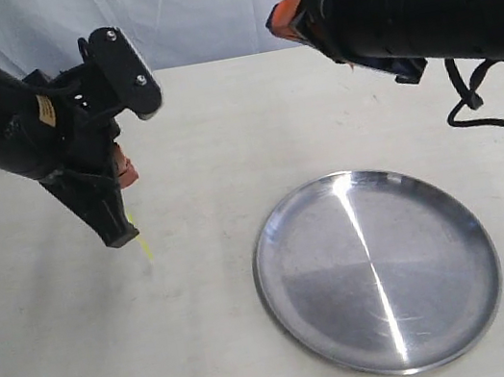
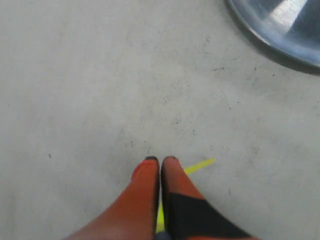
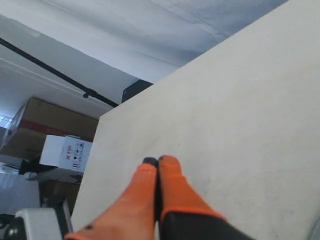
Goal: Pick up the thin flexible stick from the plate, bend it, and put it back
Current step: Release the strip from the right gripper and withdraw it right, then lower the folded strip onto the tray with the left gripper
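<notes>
Left gripper clamps the thin yellow flexible stick, a grip seen in its wrist view and the exterior view. In the exterior view, the round shiny silver metal plate lies at its four o'clock. Right gripper is closed tight and empty.

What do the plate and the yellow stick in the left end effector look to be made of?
Plate: metal, probably steel, polished silver; a bright glare streak runs across it. Stick: thin, flat, bright yellow, possibly plastic; too little shows to be sure.
</notes>
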Action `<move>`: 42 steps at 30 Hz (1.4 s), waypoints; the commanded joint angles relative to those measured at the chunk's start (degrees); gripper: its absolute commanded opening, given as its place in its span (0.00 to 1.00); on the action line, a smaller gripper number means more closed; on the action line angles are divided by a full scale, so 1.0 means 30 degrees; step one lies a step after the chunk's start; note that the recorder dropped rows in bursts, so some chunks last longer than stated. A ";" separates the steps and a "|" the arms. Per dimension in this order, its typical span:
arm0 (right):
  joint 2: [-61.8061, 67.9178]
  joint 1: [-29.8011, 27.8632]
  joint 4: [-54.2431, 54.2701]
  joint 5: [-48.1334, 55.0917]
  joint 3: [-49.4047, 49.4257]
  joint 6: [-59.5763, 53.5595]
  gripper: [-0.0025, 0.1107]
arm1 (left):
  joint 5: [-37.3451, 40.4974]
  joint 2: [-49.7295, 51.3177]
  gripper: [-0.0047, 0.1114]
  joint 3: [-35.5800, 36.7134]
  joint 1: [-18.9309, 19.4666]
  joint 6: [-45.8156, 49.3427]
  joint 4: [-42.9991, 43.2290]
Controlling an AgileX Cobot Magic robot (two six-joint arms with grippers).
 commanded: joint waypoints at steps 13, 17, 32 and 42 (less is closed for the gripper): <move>-0.0393 -0.4240 -0.5035 0.0692 -0.0046 -0.0494 0.01 | -0.0071 -0.0794 0.04 -0.0070 -0.0013 -0.6937 -0.5278; -0.0393 -0.5500 -0.7591 0.2767 -0.0046 -0.0494 0.01 | -0.0547 -0.0794 0.04 -0.0070 -0.0013 -0.6937 -0.7130; -0.0393 -0.9043 -2.0256 1.2595 -0.0046 0.6078 0.01 | -0.3237 -0.0709 0.04 -0.0070 -0.0013 -0.5532 -1.3059; -0.0435 -0.9043 -2.1686 1.5701 -0.0046 0.5277 0.40 | -0.2909 0.0886 0.04 -0.0070 -0.0013 -0.1353 -1.8373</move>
